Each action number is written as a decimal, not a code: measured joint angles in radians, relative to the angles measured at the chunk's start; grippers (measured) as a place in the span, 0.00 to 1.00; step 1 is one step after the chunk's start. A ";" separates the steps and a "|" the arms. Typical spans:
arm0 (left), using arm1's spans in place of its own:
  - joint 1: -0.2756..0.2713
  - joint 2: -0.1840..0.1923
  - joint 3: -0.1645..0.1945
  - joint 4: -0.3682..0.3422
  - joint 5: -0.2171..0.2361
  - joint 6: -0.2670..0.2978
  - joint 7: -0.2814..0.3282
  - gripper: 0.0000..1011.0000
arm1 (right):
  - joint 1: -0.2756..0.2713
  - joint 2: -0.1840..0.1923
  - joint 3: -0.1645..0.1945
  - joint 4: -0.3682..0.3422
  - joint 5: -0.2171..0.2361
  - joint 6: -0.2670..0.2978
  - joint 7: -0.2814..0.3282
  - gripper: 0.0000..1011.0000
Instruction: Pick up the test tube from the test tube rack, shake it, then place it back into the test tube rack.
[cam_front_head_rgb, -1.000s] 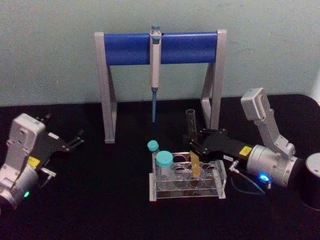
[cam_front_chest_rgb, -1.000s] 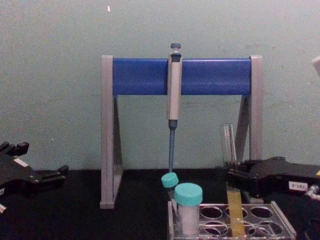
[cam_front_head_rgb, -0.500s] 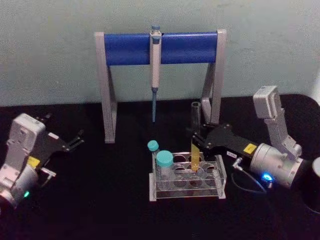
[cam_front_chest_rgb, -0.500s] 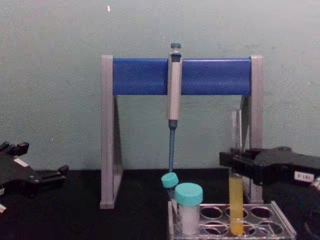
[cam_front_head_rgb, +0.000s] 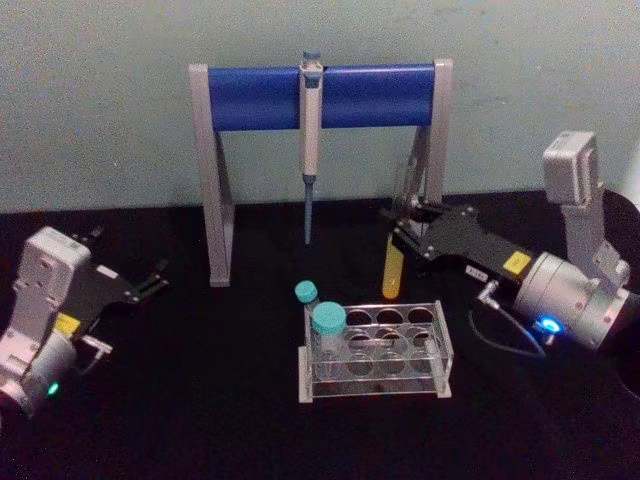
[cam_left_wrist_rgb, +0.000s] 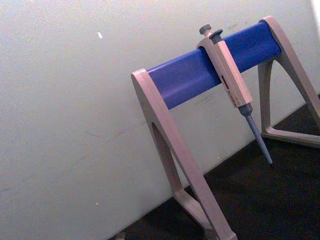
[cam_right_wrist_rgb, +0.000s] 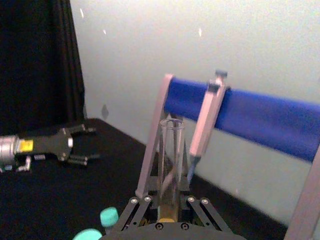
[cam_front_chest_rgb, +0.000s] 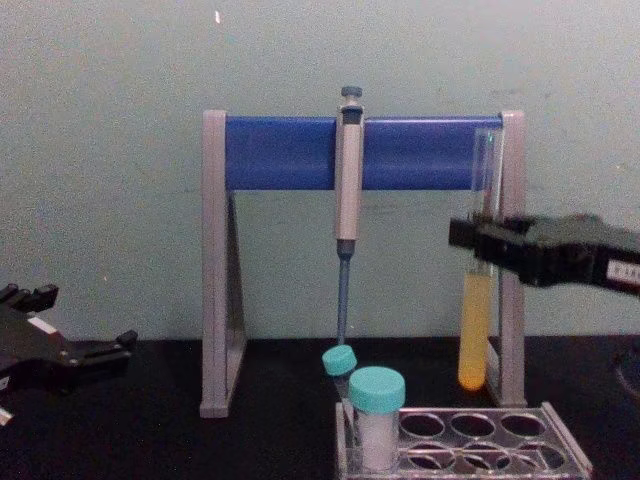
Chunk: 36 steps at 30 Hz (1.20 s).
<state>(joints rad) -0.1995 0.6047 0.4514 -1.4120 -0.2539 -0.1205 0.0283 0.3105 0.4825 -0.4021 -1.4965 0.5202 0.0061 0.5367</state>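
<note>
Black cloth covers the table (cam_front_head_rgb: 200, 410), with a pale green wall behind. The right gripper (cam_front_head_rgb: 402, 236) is clamped on the test tube (cam_front_head_rgb: 392, 276) at about mid-height. It holds the tube nearly upright in the air, above and just behind the back right part of the test tube rack (cam_front_head_rgb: 441, 346). From the chest view the tube's rounded bottom hangs well clear of the rack's holes, and the yellow liquid fills the lower part below the jaws. The tube hangs close to the right leg of the grey stand (cam_front_head_rgb: 212, 180), whose blue bar carries a pipette (cam_front_head_rgb: 311, 120). Two short teal-capped tubes (cam_front_head_rgb: 327, 319) stand at the rack's left end; the other holes look empty. The left gripper (cam_front_head_rgb: 148, 282) rests parked at the table's left, well apart from the work, with its fingers spread.

The pick-up appears done, so the shake is the step in hand. That calls for a firm grip and short swings that stay away from the stand's leg, so the open top spills nothing. The tube must then come down straight over an empty hole.
</note>
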 joint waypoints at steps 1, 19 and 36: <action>0.000 0.000 0.000 0.000 0.000 0.000 0.000 1.00 | 0.001 0.001 0.002 -0.004 0.002 -0.002 0.001 0.23; 0.000 0.000 0.000 0.000 0.000 0.000 0.000 1.00 | 0.079 -0.008 -0.014 0.017 0.007 -0.020 0.027 0.23; 0.000 0.000 0.000 0.000 0.000 0.000 0.000 1.00 | 0.000 0.029 0.039 -0.055 -0.013 0.014 -0.076 0.23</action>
<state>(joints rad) -0.1995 0.6047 0.4514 -1.4120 -0.2539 -0.1205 0.0283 0.3103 0.5110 -0.3627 -1.5518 0.5076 0.0203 0.4610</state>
